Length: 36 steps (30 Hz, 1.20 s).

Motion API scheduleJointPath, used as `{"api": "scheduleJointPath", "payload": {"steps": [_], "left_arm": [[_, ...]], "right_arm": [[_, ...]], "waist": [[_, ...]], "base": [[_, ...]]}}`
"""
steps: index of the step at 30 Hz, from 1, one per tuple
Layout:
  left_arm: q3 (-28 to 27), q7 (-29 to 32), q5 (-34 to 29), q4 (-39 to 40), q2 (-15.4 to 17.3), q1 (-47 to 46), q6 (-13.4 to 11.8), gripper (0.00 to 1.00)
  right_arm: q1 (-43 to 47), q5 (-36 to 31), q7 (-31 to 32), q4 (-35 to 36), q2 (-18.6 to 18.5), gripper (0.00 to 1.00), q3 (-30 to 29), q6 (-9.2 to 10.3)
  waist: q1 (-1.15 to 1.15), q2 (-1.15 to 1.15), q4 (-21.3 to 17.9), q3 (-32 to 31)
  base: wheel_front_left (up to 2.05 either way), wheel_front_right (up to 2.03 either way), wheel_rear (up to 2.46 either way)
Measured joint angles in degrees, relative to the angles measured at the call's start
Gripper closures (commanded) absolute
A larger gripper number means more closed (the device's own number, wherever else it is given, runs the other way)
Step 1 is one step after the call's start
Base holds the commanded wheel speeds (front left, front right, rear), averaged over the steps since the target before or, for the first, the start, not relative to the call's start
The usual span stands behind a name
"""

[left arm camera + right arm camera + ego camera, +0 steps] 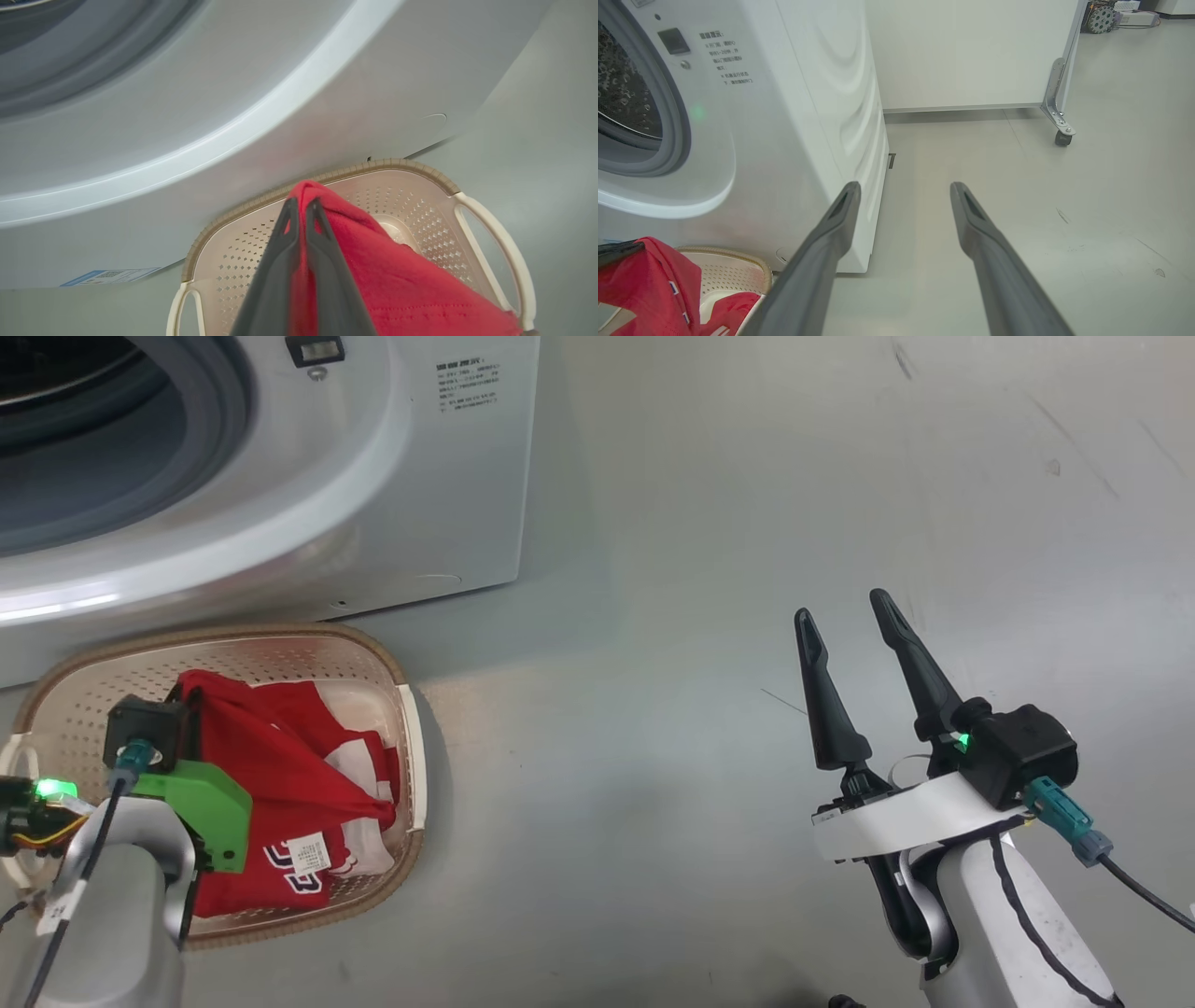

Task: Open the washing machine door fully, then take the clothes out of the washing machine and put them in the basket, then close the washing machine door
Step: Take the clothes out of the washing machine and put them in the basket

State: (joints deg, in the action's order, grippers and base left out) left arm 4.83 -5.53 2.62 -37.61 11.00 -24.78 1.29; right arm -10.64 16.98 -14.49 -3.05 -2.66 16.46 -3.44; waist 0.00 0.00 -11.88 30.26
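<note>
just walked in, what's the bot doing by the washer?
The left gripper is shut on a fold of the red clothes, holding it above the basket; the rest of the fabric lies inside the basket. The basket sits on the floor right in front of the washing machine, whose round opening is uncovered. The right gripper is open and empty, over bare floor off to the right.
</note>
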Motion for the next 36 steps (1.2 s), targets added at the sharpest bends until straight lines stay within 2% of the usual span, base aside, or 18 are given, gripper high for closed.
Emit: {"api": "scheduleJointPath", "payload": {"steps": [14, 15, 16, 17, 21, 31, 36], "left_arm": [[-1.9, 0.3, 2.4, -7.9, -0.9, -5.9, -0.8, 1.00], [-2.0, 0.3, 2.5, -8.6, -1.4, -6.2, -0.8, 0.85], [-2.2, 0.4, 3.0, -9.4, -1.9, -6.4, -1.1, 0.57], [-2.3, 0.6, 3.3, -10.4, -2.1, -6.4, -1.1, 0.02], [-2.5, 0.1, 3.3, -12.5, -2.4, -6.6, -2.0, 0.00], [-0.9, -3.1, 3.0, -15.7, -3.2, -7.3, -2.0, 0.00], [1.1, -6.6, 1.8, -15.7, -5.2, -7.3, -1.4, 0.00]], "right_arm": [[-1.9, -0.5, 0.0, 0.8, 0.0, 0.00, -1.9, 0.04], [-1.9, -0.6, 0.0, 0.8, 0.0, 0.00, -2.1, 0.04], [-1.9, -0.8, 0.0, 0.8, 0.0, 0.00, -2.1, 0.04], [-1.9, -0.9, 0.0, 0.8, 0.1, 0.00, -2.1, 0.04], [-2.4, -1.4, 0.0, 0.7, 0.1, 0.00, -2.5, 0.02], [-2.8, -2.0, 0.0, -0.5, 0.1, 0.00, -2.8, -0.03], [-2.9, -2.0, 0.0, -1.2, 0.0, 0.00, -2.9, -0.32]], "waist": [[0.00, 0.00, -1.3, 6.8], [0.01, 0.00, -1.1, 6.9], [0.00, 0.00, -0.9, 7.0], [0.00, 0.00, -0.8, 7.1], [0.00, 0.00, -0.2, 7.0], [0.00, 0.00, 1.4, 4.2], [0.01, 0.00, 2.5, 1.7]], "base": [[0.00, 0.00, 0.00], [0.00, 0.00, 0.00], [0.00, 0.00, 0.00], [0.00, 0.00, 0.00], [0.00, 0.00, 0.00], [0.00, 0.00, 0.00], [0.00, 0.00, 0.00]]}}
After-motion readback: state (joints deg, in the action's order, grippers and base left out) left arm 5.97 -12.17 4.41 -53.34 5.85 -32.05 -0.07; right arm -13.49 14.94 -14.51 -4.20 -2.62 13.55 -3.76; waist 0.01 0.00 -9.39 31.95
